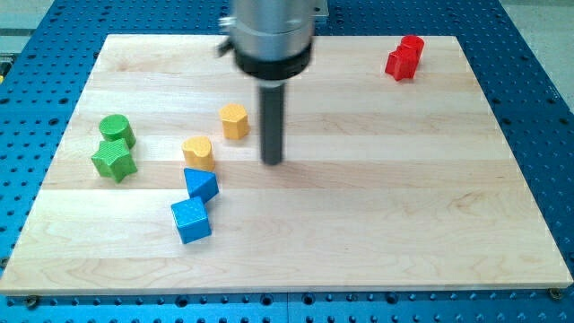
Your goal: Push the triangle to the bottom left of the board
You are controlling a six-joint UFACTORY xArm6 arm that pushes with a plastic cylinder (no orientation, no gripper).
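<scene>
A blue triangle [201, 185] lies left of the board's middle, touching a blue cube [191, 221] just below it. My tip [273, 161] stands on the board to the right of and a little above the triangle, apart from it. A yellow heart-like block [198, 152] sits just above the triangle. A yellow hexagon [234, 120] lies up and left of my tip.
A green cylinder [117, 130] and a green star [114, 161] sit near the board's left edge. Two red blocks [404, 57] touch each other at the top right. The wooden board [359, 224] lies on a blue perforated table.
</scene>
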